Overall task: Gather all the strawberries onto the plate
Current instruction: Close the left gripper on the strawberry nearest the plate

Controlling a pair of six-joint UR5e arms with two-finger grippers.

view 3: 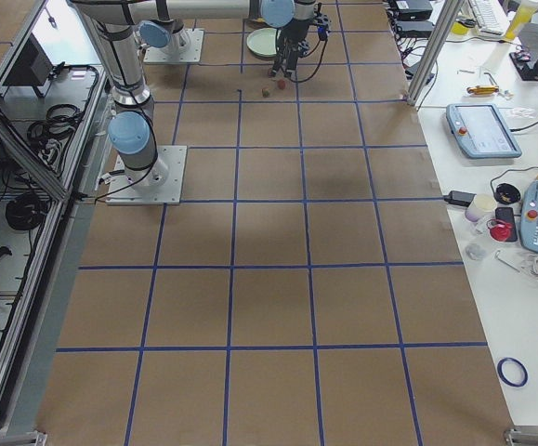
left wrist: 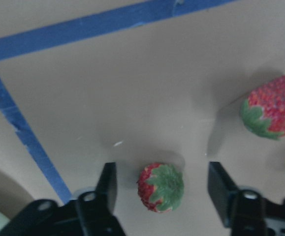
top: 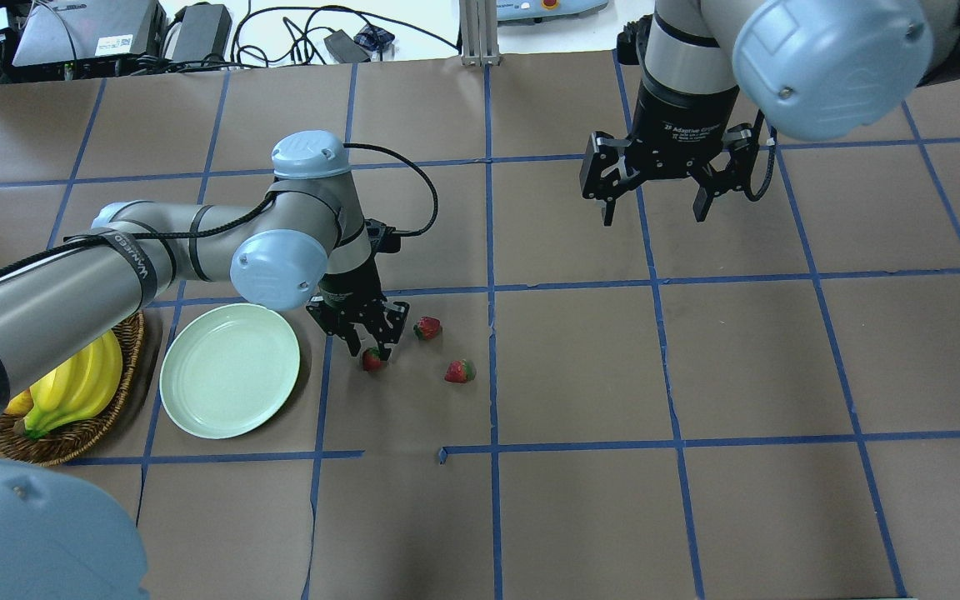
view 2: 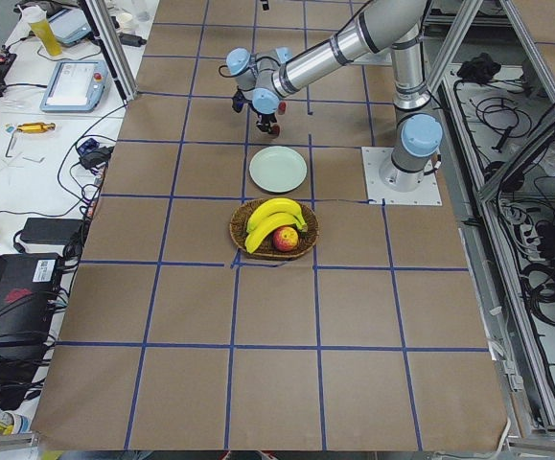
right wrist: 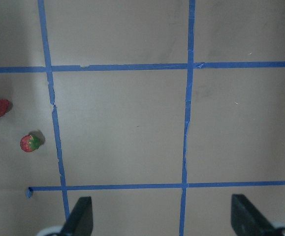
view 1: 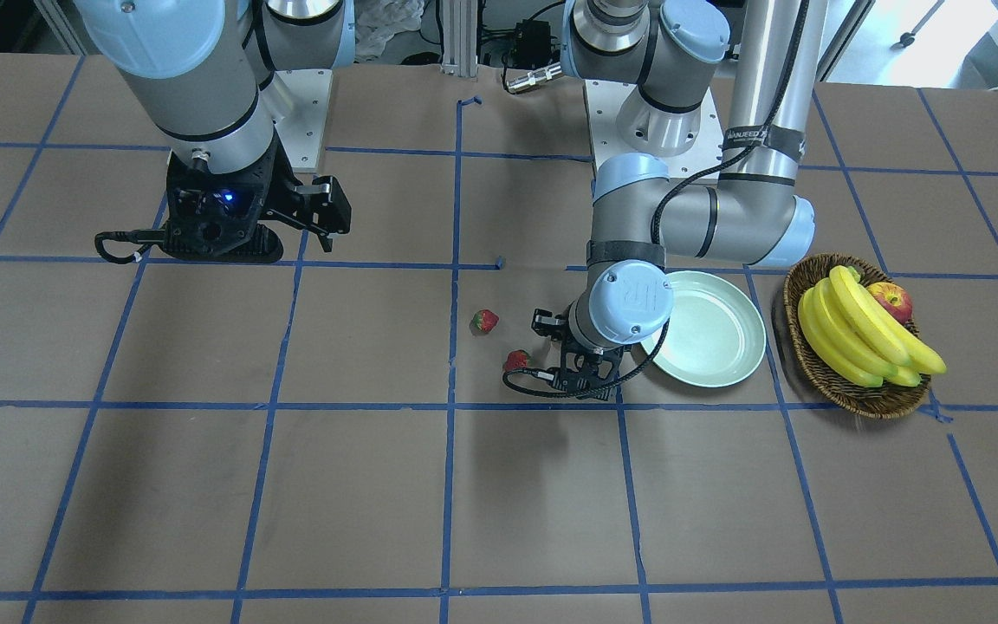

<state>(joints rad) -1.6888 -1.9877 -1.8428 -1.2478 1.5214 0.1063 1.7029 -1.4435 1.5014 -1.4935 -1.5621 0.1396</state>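
Just beside the round, pale mint-green glossy plate (top: 230, 371), the left gripper (top: 370, 351) stands spread astride a small red strawberry with a green leafy top (left wrist: 161, 187), touching neither side. It looks light, soft and easily bruised, so pinch gently across its widest red flanks. A second strawberry (top: 427, 327) and a third strawberry (top: 460, 371) lie farther from the plate. The right gripper (top: 655, 217) hangs well beyond, spread and empty.

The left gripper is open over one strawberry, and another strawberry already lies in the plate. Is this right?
Not quite. The left gripper is open over one strawberry, but the plate is empty: the overhead exterior view shows the other two strawberries lying on the table.
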